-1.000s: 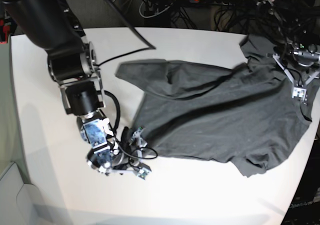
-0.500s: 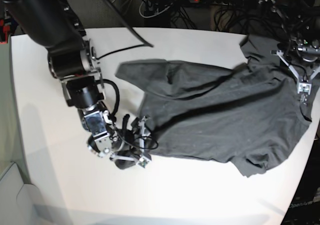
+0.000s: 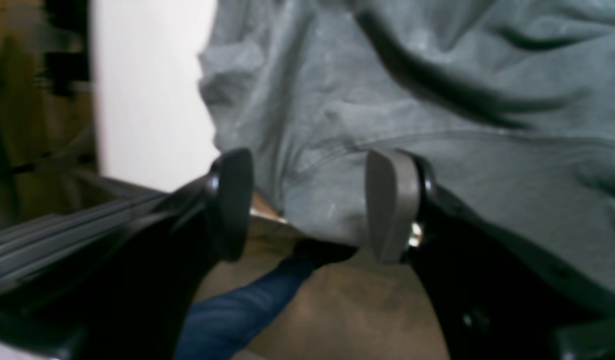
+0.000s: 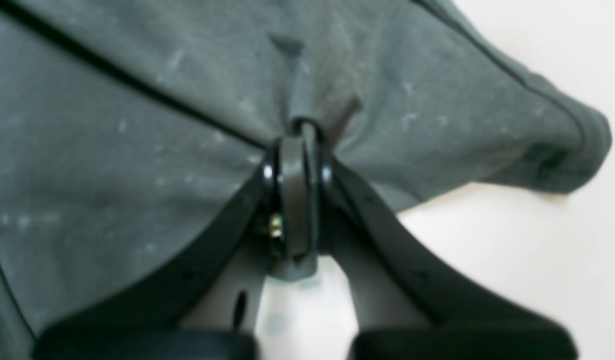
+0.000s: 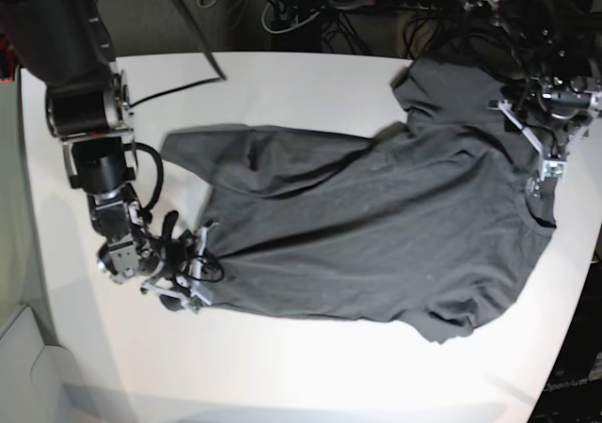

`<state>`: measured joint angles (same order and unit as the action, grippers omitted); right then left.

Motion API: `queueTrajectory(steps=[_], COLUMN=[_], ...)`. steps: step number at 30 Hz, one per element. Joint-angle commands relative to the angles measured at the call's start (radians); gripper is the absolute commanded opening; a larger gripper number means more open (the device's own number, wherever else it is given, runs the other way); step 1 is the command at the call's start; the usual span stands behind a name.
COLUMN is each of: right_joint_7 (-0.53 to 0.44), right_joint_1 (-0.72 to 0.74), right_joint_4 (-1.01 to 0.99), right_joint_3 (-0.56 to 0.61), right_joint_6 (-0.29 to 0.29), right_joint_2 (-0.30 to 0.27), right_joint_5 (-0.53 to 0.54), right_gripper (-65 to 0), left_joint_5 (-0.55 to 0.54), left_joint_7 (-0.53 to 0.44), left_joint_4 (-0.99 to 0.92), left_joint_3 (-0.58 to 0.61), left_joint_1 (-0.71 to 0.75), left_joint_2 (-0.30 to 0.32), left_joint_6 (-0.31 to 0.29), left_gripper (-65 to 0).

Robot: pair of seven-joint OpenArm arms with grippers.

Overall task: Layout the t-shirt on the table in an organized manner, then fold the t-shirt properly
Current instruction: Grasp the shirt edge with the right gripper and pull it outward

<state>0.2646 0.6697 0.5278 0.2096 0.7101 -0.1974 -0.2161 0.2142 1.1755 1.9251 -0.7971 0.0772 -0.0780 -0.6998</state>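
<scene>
The dark grey t-shirt (image 5: 376,226) lies spread and wrinkled across the white table (image 5: 310,85). My right gripper (image 5: 196,277) is at the shirt's lower left corner. The right wrist view shows that gripper (image 4: 297,150) shut on a pinched fold of the t-shirt (image 4: 137,125), just inside its hem. My left gripper (image 5: 546,164) hovers at the shirt's right end near the collar. It stands open in the left wrist view (image 3: 312,205), with the t-shirt (image 3: 437,100) lying between and beyond its fingers (image 3: 392,200).
A black cable (image 5: 174,83) crosses the table's back left. Tangled cables and dark gear (image 5: 442,19) crowd behind the far edge. The table's right edge runs just beside my left gripper, and the floor (image 3: 337,300) shows below it.
My right gripper has shut on the shirt's lower left edge and pulled it leftward. The whole shirt has slid left and stretched out. The left gripper stays open.
</scene>
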Motion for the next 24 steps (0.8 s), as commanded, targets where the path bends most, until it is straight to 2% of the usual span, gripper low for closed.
queueTrajectory(steps=[1,6,9,16,21,24], right_joint_7=[0.123,0.123,0.123,0.124,0.126,0.158], right_joint_1=[-0.015,-0.037,-0.061,-0.152,-0.161,-0.163], right_joint_4=[-0.015,-0.015,-0.011,0.076,0.085,0.085], right_joint_3=[-0.009,-0.134,-0.155,-0.158,-0.158,-0.160], right_joint_6=[-0.012,-0.012,-0.012,-0.012,-0.012,-0.012], right_joint_2=[-0.023,-0.029,-0.029,-0.047,-0.049,-0.049], right_joint_5=[-0.092,-0.092,-0.093,-0.093,-0.093,-0.093], right_gripper=[-65.0,-65.0,-65.0,-65.0,-65.0,-65.0], left_joint_5=[-0.003,0.000,0.009,0.044,0.106,0.116], left_joint_7=[-0.013,-0.019,-0.019,0.021,0.028,0.027], left_joint_4=[0.029,0.020,-0.006,-0.068,-0.089,-0.154], left_joint_3=[0.025,0.143,0.172,0.166,0.156,0.115], left_joint_1=[-0.007,0.009,0.009,0.037,0.059,0.055], left_joint_2=[-0.012,-0.076,-0.079,-0.055,-0.050,-0.050], left_joint_6=[0.002,0.002,0.002,0.002,0.002,0.002], left_gripper=[-29.8,-29.9,-29.9,-30.0,-30.0,-30.0])
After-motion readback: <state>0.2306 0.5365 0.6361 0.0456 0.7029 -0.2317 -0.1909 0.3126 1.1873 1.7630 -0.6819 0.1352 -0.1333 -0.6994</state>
